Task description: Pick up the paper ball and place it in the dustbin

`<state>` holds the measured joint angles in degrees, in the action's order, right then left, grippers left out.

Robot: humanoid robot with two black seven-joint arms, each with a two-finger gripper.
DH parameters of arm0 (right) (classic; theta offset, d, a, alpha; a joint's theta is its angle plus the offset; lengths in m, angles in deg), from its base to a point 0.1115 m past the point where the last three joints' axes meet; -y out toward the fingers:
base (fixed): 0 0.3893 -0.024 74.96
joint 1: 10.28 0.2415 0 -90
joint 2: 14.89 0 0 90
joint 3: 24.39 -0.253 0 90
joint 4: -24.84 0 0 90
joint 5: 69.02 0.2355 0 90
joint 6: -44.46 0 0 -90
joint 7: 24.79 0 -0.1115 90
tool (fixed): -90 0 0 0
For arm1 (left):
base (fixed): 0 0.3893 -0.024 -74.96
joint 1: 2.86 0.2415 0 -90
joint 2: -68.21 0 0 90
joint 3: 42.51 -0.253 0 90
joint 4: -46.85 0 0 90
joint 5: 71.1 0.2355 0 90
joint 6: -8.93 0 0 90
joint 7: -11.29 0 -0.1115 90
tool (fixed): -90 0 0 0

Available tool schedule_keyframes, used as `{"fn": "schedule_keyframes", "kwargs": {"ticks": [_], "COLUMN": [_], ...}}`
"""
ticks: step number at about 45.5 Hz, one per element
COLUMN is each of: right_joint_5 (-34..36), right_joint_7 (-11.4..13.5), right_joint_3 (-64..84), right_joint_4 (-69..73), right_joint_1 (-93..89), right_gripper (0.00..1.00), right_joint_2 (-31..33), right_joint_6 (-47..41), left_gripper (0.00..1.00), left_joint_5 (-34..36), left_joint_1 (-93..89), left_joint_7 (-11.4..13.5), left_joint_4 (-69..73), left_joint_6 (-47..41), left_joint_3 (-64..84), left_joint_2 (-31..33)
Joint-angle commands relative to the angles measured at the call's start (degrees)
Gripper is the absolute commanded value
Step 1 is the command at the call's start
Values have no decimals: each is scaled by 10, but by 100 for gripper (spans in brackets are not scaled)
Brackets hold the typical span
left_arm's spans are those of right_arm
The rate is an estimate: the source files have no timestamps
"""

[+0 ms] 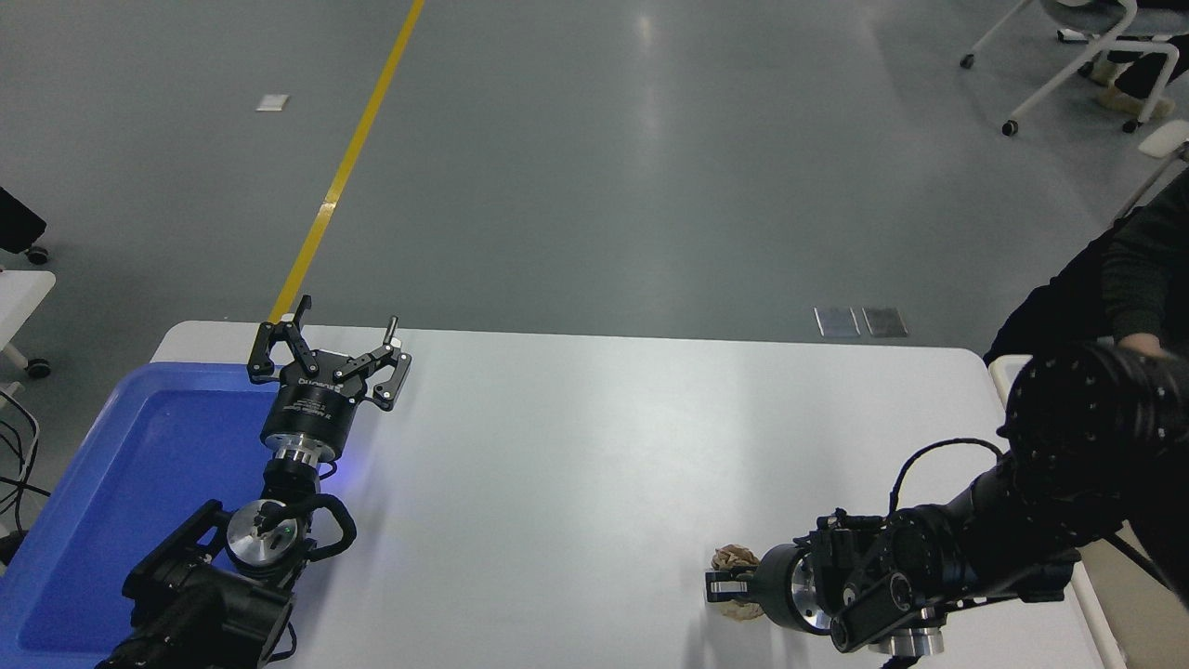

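Note:
The paper ball, a tan crumpled wad, is at the table's front right, between the fingers of my right gripper. The gripper points left and is shut on the ball; paper shows above and below the black finger. Whether the ball touches the table I cannot tell. The dustbin, cream-white with a thick rim, stands off the table's right edge, mostly hidden behind my right arm. My left gripper is open and parked at the left, by the blue tray's far corner.
A shallow blue tray lies at the table's left. A person in a dark sleeve stands at the right, with a hand above the dustbin. Office chairs stand at the far right.

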<state>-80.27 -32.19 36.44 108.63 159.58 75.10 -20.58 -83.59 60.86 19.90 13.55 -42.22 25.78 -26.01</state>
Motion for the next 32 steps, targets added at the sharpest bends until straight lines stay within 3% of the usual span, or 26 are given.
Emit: {"fn": "schedule_keyframes", "kwargs": {"ticks": [1,10,20,32], "right_joint_5": [1,3,3,-3], "right_joint_7": [-5,-4,-2,2], "right_joint_3": [-10,-10,3,54], "right_joint_4": [101,132,131,119], "right_joint_1": [135,283,468,609], "right_gripper": [0,0,0,0], "right_joint_2": [0,58,126,153], "right_joint_6": [-23,-154,-378,-517], "left_gripper": [99,99,99,99], "left_joint_5": [0,0,0,0], "left_joint_1": [0,0,0,0], "left_joint_7": [0,0,0,-1], "left_joint_4": [0,0,0,0], "left_joint_6": [0,0,0,0], "left_joint_3": [-1,-1,-1,-1], "left_joint_2": [0,0,0,0]}}
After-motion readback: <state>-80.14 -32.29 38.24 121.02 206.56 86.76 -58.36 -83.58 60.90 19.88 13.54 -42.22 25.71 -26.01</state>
